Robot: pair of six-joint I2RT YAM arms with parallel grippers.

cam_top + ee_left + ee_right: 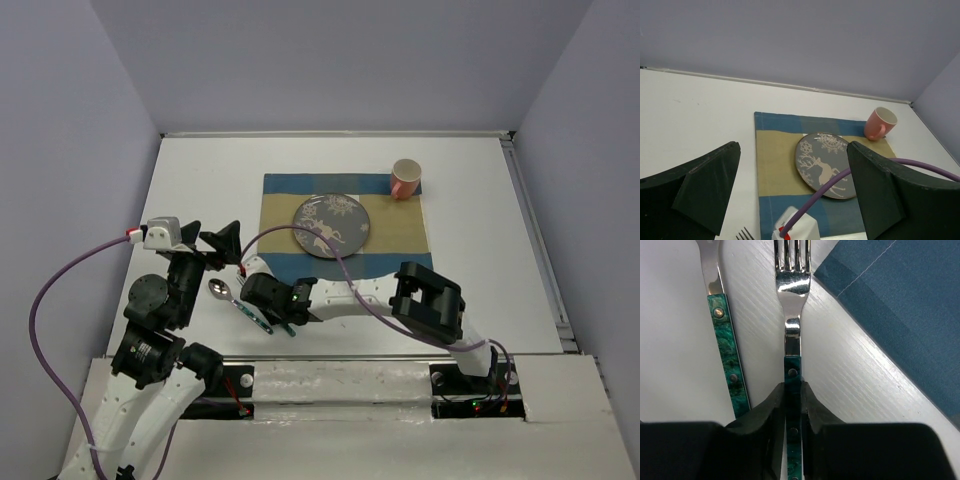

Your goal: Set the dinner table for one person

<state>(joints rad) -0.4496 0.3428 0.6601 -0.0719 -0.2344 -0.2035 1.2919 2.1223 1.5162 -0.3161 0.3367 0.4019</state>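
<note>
Dinner table (685, 365); right hand (793, 390) clamps fork (792, 287); left hand (794, 147) gaping

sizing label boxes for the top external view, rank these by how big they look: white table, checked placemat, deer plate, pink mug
plain white rectangular tabletop
blue-and-tan checked cloth placemat
round grey plate with white deer pattern
pink ceramic mug

Placemat (282, 215): on table (200, 180) | plate (331, 227): mid-placemat | mug (405, 179): placemat's far right corner | fork (792, 315): on table, between spoon (219, 290) and placemat
</note>
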